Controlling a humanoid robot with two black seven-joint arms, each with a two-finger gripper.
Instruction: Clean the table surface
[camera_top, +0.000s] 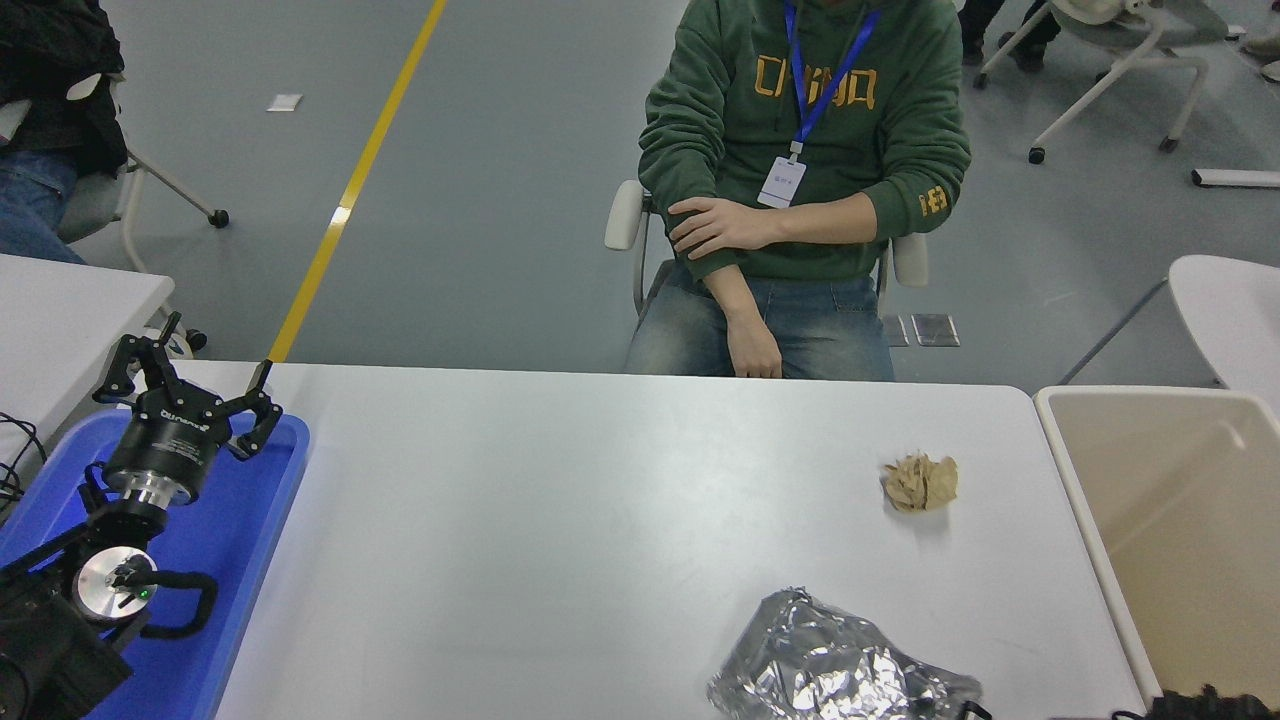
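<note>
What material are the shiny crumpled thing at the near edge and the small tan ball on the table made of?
The crumpled foil sheet looks like aluminium foil: silver, mirror-bright, sharply creased. The crumpled paper ball looks like brown paper or a napkin: matte tan with soft folds; which one is unclear.

I have one view only — the head camera. It sits high on my side of the table surface (560, 520), facing forward and down.

- Bright, even light from above; the picture is sharp throughout.
- The white desk (560, 520) shows a soft sheen, no hard glare.
- The crumpled foil (840, 665) glints strongly.
- The paper ball (920, 482) casts a faint, short shadow toward the camera.
</note>
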